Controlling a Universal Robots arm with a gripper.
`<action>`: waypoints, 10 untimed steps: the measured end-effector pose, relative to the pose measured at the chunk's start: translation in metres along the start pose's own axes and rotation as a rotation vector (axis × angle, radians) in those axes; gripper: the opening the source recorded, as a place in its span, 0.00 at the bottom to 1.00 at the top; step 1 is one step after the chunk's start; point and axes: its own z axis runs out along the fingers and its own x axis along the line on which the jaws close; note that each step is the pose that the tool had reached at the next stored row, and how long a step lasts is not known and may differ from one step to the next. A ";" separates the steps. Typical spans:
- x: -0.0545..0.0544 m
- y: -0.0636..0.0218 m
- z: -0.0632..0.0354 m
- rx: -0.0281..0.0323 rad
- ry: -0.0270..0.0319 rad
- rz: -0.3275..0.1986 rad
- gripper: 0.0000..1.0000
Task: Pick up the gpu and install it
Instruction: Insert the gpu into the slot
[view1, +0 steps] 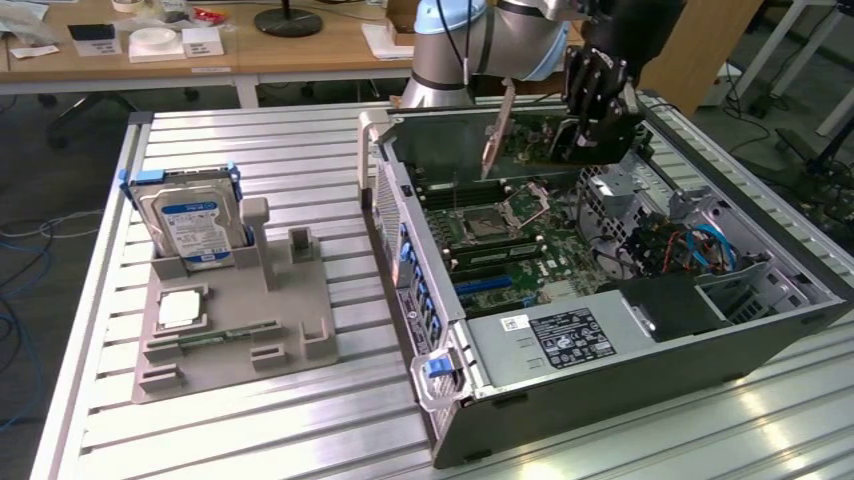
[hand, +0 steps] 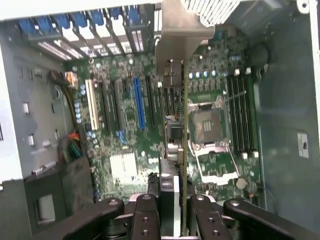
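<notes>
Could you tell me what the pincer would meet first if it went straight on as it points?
Probably the motherboard, with the held gpu touching first, beside the CPU socket; depth is unclear.

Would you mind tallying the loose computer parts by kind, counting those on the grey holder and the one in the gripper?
hard drive: 1
square silver chip: 1
green memory stick: 1
gpu, held in the gripper: 1
Total: 4
</notes>
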 end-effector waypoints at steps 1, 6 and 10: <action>0.000 0.0003 0.0005 0.0041 -0.0004 -0.004 0.28; 0.000 0.0025 0.0031 0.0142 -0.0020 -0.023 0.28; 0.001 0.0028 0.0049 0.0132 -0.0021 -0.071 0.28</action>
